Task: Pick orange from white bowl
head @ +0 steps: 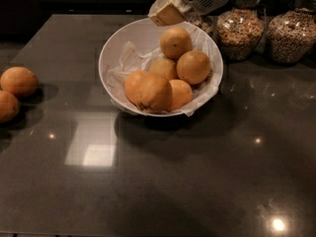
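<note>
The dark counter (163, 181) carries the white bowl (143, 33) near the back, 2 oranges (19, 81) at the left edge and 2 glass jars (239, 31) at the back right. The gripper (168, 15) hangs over the bowl's far rim.

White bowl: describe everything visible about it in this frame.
The white bowl is large, round and smooth-sided, and looks like ceramic or plastic. It sits opening upward on the dark countertop, in front of the glass jars. Crumpled white paper lines it and spills over the front rim. Six oranges are piled inside. The gripper is just above its far rim; whether they touch cannot be told.
</note>
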